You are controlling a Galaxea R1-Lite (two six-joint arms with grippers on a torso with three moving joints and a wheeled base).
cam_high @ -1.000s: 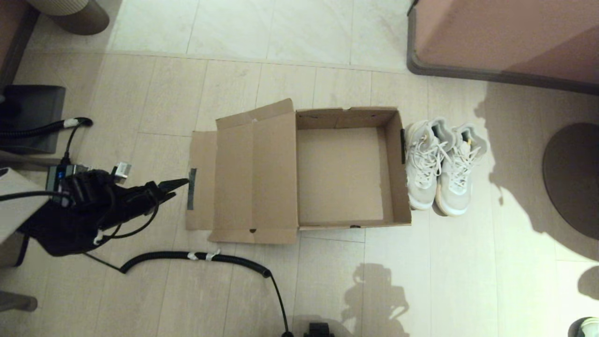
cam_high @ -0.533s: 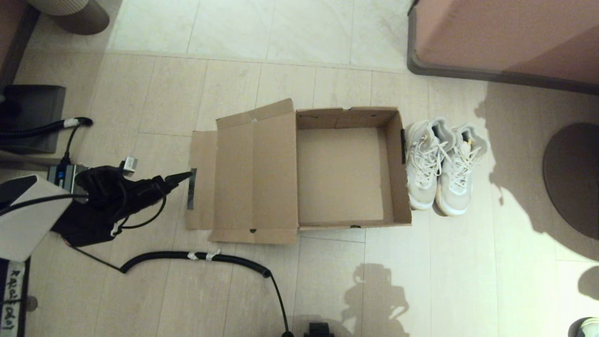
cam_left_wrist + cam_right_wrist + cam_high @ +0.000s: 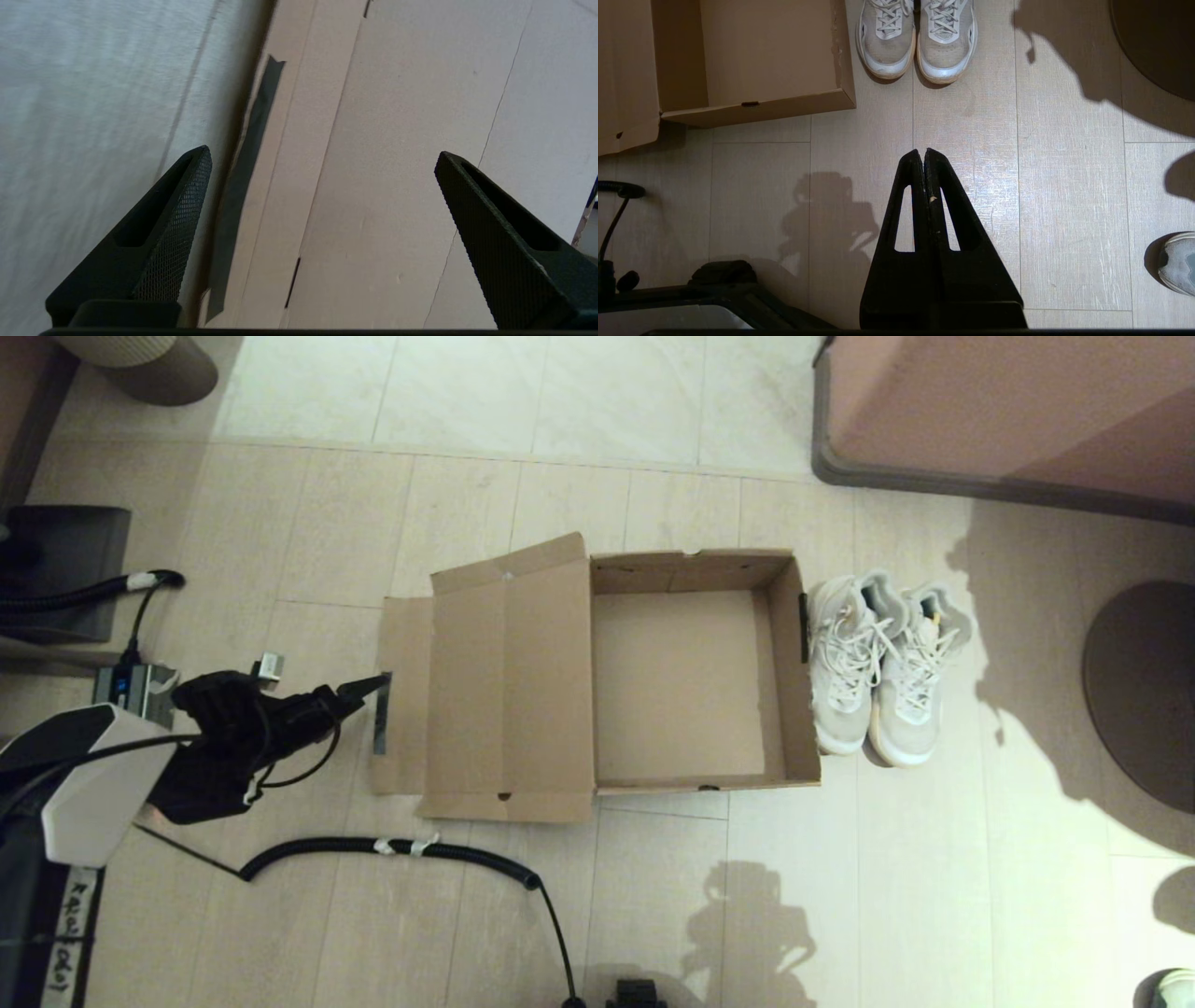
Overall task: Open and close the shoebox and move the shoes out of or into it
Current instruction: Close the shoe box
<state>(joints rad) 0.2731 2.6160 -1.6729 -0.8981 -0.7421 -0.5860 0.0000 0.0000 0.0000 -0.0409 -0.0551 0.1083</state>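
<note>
The brown shoebox (image 3: 681,681) stands open and empty on the floor, its lid (image 3: 509,691) folded flat to the left. A dark tape strip (image 3: 381,714) marks the lid's outer flap. The pale sneakers (image 3: 882,667) stand side by side on the floor, against the box's right wall. My left gripper (image 3: 375,683) is low at the flap's outer edge, by the tape. In the left wrist view it (image 3: 323,151) is open, one finger over the floor, the other over the lid, with the tape (image 3: 247,163) between. My right gripper (image 3: 923,151) is shut and empty above the floor, nearer than the shoes (image 3: 915,37).
A black corrugated cable (image 3: 401,847) lies on the floor just in front of the lid. Pinkish furniture (image 3: 1008,411) fills the back right and a dark round base (image 3: 1144,691) sits at the right. Another shoe (image 3: 1178,261) shows at the right wrist view's edge.
My left arm has moved forward and to the right, bringing the gripper tip up to the taped edge of the lid flap. Box and shoes have not moved.
</note>
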